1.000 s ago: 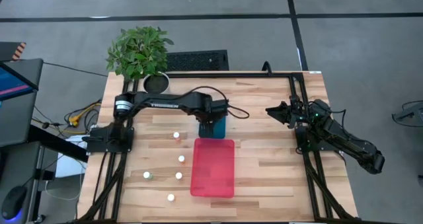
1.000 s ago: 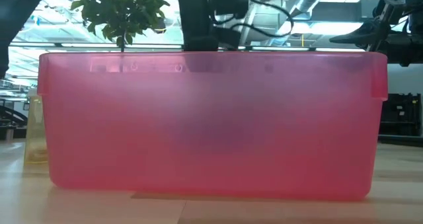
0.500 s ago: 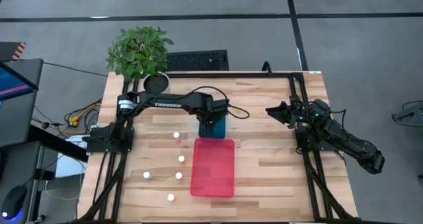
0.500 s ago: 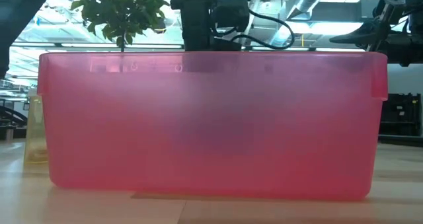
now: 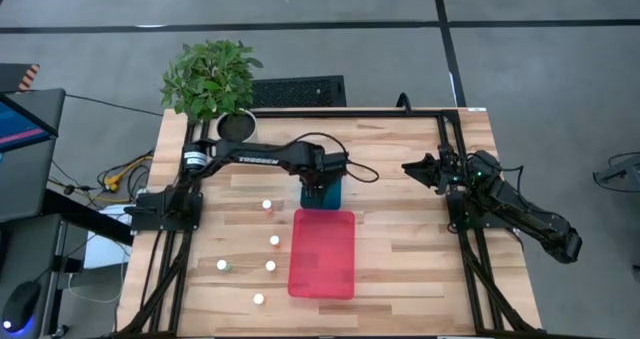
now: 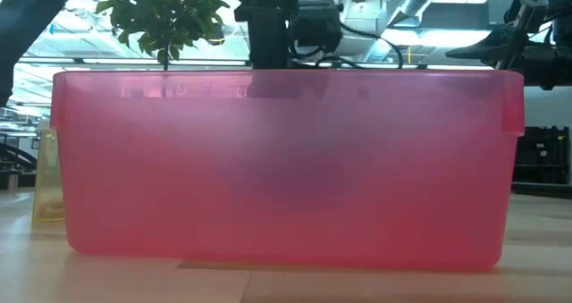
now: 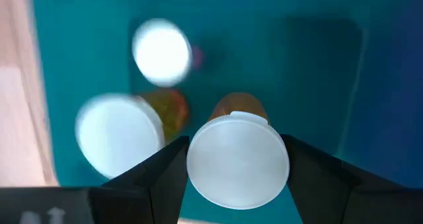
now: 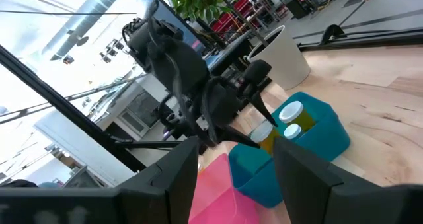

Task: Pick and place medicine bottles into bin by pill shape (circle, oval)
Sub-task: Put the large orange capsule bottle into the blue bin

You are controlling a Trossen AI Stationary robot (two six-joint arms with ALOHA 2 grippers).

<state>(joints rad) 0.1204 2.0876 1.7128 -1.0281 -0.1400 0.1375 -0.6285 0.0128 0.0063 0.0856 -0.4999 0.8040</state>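
My left gripper (image 7: 238,161) is over the teal bin (image 5: 335,190) at the table's middle, shut on a medicine bottle (image 7: 238,151) with a white cap and an orange body. Two more white-capped bottles (image 7: 162,50) (image 7: 119,135) stand in the bin. Several small white-capped bottles stand loose on the table left of the pink bin (image 5: 322,254), one of them at the far end of the group (image 5: 267,204). My right gripper (image 5: 412,166) waits open and empty at the table's right. My left gripper pinches the bottle's round white cap (image 7: 195,161) between its two fingers (image 7: 162,178), one on each side of the cap. The fingers come from above, pointing down. The bottle hangs upright inside the teal bin; whether its bottom touches the bin's floor I cannot tell.
The pink bin fills the low view (image 6: 286,160) and hides the teal bin there. A potted plant (image 5: 210,74) in a white pot (image 5: 237,126) stands at the far left corner. Black frame rails run along both table sides.
My left gripper has gone down a little over the teal bin, still shut on the bottle. My right arm has kept still.
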